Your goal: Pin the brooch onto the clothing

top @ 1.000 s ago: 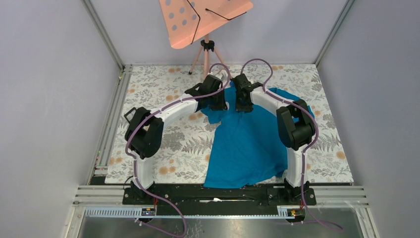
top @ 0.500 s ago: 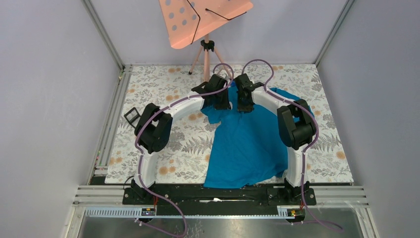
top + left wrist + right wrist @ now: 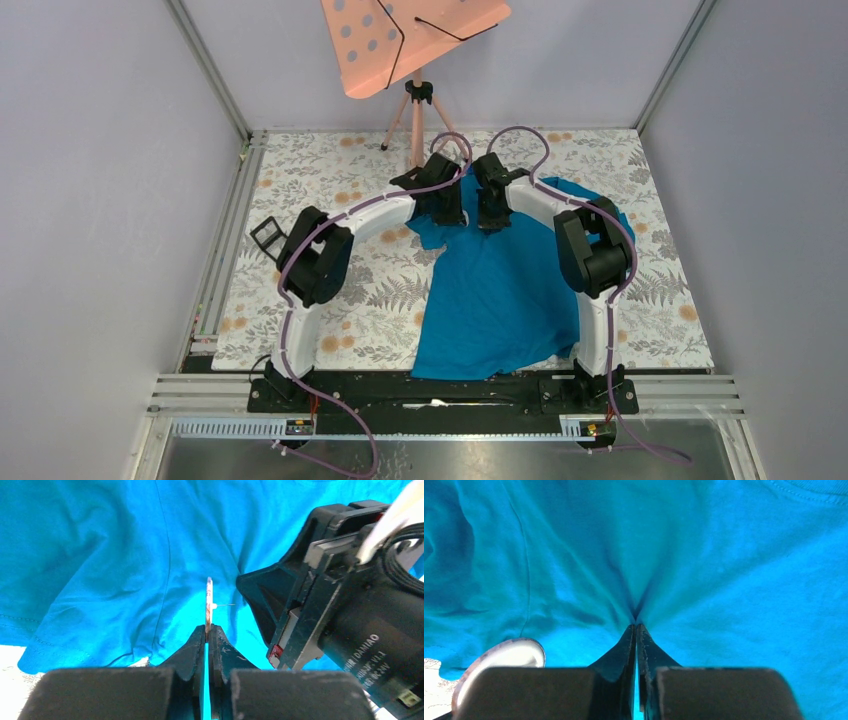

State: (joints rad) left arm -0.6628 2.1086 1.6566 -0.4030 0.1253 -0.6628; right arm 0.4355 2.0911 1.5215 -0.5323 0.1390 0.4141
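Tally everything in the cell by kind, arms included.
T-shirt: 1
brooch: 1
robot arms: 2
pink board on tripod: 1
black frame: 1
flowered mat: 1
Total: 7

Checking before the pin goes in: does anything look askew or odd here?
The T-shirt lies rumpled and crooked, and its fabric puckers into a ridge where the right gripper pinches it. The brooch stands edge-on in the left gripper. Nothing looks damaged.
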